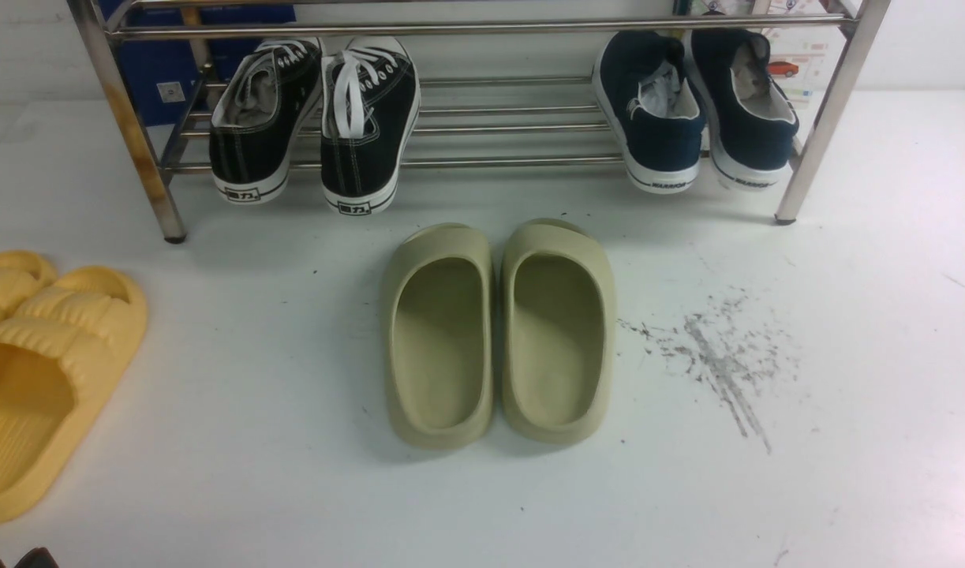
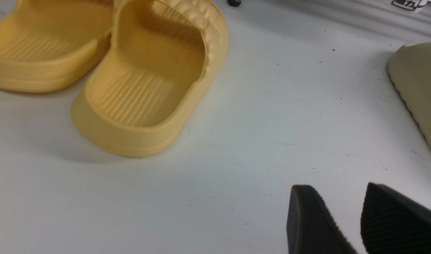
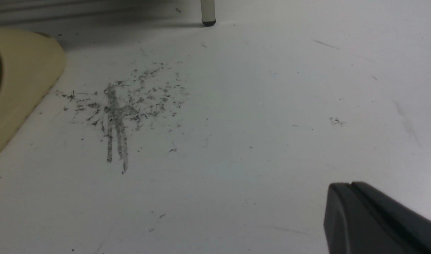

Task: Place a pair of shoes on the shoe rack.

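left tool slightly parted, right tool closed, both holding nothing; navy-blue canvas slip-on sneakers already sit on the steel shoe rack, so placing looks finished

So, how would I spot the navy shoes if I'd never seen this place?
Find the shiny steel rack at the back. Toward the right end of its lower shelf sit two navy sneakers, heels toward you. Unlike the black pair further left, they show no white laces.
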Robot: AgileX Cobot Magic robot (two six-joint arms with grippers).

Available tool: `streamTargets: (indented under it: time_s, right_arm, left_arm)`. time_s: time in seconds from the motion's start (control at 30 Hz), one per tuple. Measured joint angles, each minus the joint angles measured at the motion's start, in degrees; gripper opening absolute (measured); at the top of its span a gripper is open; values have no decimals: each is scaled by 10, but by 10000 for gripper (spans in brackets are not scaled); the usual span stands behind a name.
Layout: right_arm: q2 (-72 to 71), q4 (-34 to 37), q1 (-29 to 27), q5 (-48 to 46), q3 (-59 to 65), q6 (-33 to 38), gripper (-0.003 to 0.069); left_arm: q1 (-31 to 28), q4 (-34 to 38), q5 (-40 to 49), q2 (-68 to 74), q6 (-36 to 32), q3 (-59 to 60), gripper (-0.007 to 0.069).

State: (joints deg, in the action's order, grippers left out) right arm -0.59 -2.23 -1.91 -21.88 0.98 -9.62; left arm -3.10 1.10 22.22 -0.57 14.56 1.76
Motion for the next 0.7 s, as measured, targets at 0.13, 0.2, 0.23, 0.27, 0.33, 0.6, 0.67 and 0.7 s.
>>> streamTargets:
  time_s: [0.13,0.2,0.23,0.27,0.33,0.6,0.67,0.7]
  right_arm:
    - [0,0,0,0,0,0,4]
    - [0,0,0,0,0,0,5]
    - [0,0,0,0,0,0,6]
    - [0,0,0,0,0,0,7]
    - [0,0,0,0,0,0,8]
    - [0,0,0,0,0,0,15]
    - [0,0,0,0,0,0,16]
    - [0,0,0,0,0,0,18]
  left_arm:
    - [0,0,0,0,0,0,238]
    - [0,0,0,0,0,0,238]
    - [0,0,0,0,0,0,238]
    - [0,0,0,0,0,0,238]
    - [0,0,0,0,0,0,238]
    - [0,0,0,0,0,0,238]
    - [0,0,0,0,0,0,238]
    - [0,0,0,0,0,0,238]
